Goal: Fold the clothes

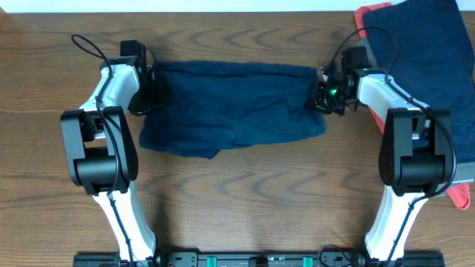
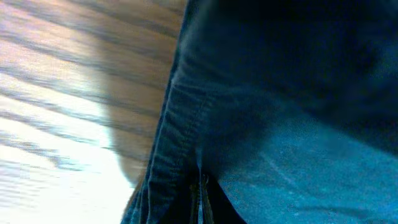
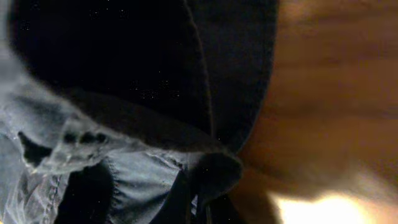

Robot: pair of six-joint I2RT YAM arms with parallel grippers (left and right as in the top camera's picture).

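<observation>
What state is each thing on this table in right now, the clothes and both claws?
Navy garment: spread out on the table between the claws, rumpled, not neatly folded.
Left claw: down at one end of the garment; shut.
Right claw: down at the other end, cloth bunched close against it; shut.
Clothes pile: stacked flat at the far corner.

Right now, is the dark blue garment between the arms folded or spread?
Spread: the dark blue cloth garment lies stretched across the wooden table, no tidy fold visible.
</observation>
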